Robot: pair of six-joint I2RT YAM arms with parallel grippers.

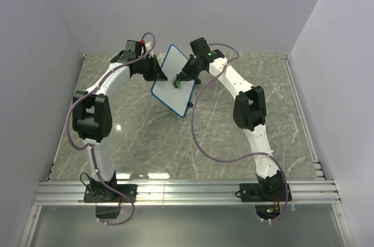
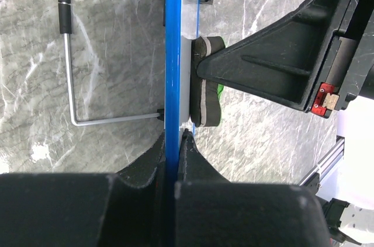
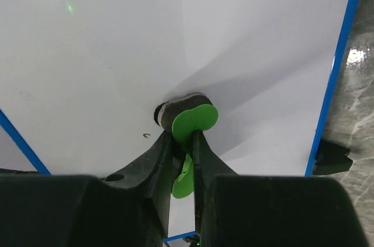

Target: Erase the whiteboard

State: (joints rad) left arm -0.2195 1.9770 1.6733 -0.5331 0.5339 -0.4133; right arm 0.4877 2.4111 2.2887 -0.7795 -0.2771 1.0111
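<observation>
Black left fingers (image 2: 146, 162) are clenched on the edge of the small flat white whiteboard with a blue rim (image 2: 172, 54), which runs edge-on to their camera. Its thin wire stand (image 2: 70, 72) juts free behind it. The board is tilted between the two arms, over the far middle of the grey marbled tabletop (image 1: 152, 142). Whether its lower corner touches I cannot tell. The right fingers (image 3: 158, 153) are squeezed on the thin tab of the green eraser with a dark felt pad (image 3: 196, 117), and the pad is pressed against the white face. A small dark mark (image 3: 146, 136) sits just beside the pad, unwiped.

As I judge it, only one pinch at the rim answers the pad's push. A hard stroke could swing the board or slide it out of that hold. The tab could also twist between the right fingers, lifting the pad off the face.
</observation>
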